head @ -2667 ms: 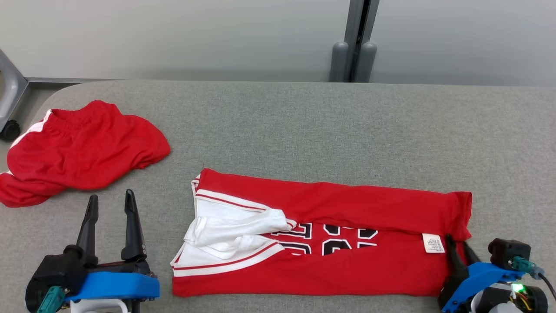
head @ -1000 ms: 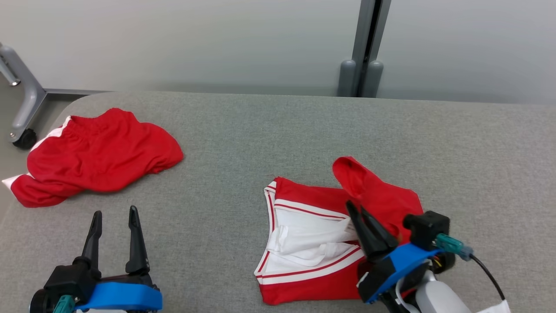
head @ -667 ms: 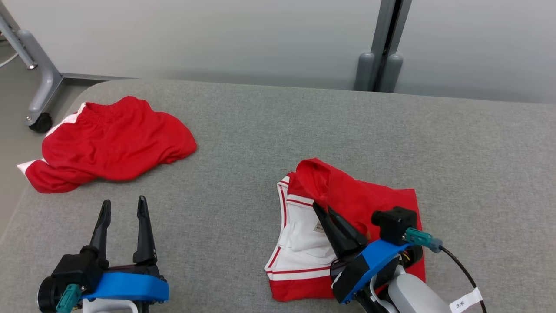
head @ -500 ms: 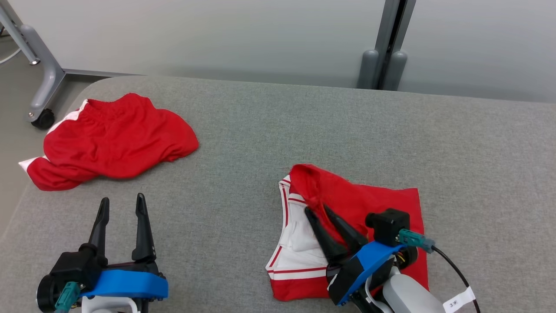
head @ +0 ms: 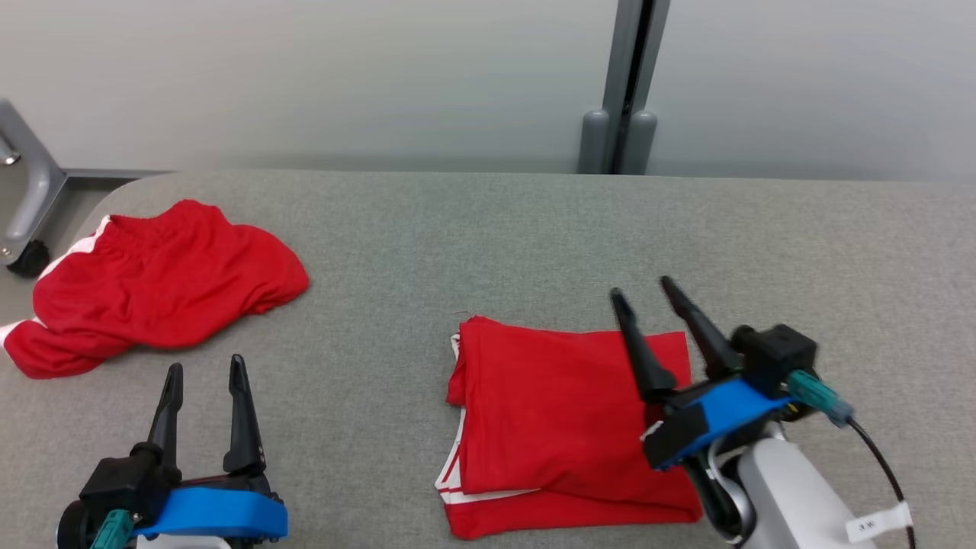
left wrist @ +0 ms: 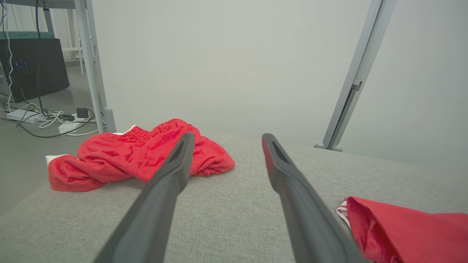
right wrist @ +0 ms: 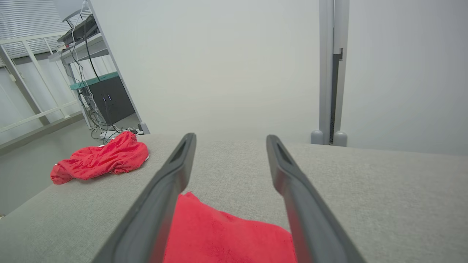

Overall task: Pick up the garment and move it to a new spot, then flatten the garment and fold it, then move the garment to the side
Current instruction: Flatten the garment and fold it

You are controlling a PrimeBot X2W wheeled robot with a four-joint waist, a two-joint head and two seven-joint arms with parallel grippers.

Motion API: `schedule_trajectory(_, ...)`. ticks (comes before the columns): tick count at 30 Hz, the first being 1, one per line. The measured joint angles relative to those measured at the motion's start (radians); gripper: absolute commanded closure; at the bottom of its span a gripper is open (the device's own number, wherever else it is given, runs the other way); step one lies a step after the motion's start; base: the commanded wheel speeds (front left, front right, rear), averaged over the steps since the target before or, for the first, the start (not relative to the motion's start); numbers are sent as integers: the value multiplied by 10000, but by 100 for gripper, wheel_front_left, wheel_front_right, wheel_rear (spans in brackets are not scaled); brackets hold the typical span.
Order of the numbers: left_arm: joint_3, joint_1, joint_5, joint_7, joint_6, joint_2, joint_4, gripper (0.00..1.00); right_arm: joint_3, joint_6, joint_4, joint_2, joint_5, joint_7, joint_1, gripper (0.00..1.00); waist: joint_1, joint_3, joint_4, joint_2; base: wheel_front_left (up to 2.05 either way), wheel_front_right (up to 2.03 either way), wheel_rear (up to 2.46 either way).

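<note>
Closest to you, by the near edge of the counter (head: 473,229) on the left, your left gripper (head: 204,367) sits with its two fingers spread apart and nothing between them. The garment (head: 557,412) lies folded flat by the near edge, a bit right of the middle. It looks almost square, so you cannot tell a long side. Its sides line up with the counter's edges, and its white-striped edge faces the left end. Your right gripper (head: 642,290) hangs over the garment's far right corner, fingers wide apart, holding nothing. Farther off, red shorts (head: 152,293) lie bunched at the far left corner.
</note>
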Motion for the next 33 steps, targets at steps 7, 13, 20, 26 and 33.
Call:
schedule_trajectory(7, 17, 329, 59, 0, 36, -4, -29, 0, -1831, 0, -1256, -8, -1321, -15, 1268, 0, 0, -379, -340, 0, 0, 0, 0)
schedule_trajectory(13, 44, 635, 318, 0, 226, -4, 33, 0, -2596, 0, -2259, -10, -1718, 230, 2497, 0, -1, -748, -580, 0, 0, 0, 0)
schedule_trajectory(20, -23, 938, 500, 0, 324, -2, 54, 0, -2886, 0, -3053, -10, -1714, 679, 3519, 0, -1, -987, -540, 0, 0, 0, 0)
schedule_trajectory(26, -148, 1193, 633, 0, 384, 13, -104, 0, -3076, 0, -3476, -8, -1687, 1051, 4171, 0, -1, -1079, -408, 0, 0, 0, 0)
schedule_trajectory(33, -240, 1306, 654, 0, 453, 67, -299, 0, -3279, 0, -3540, -8, -1695, 1325, 4463, 0, -1, -1110, -297, 0, 0, 0, 0)
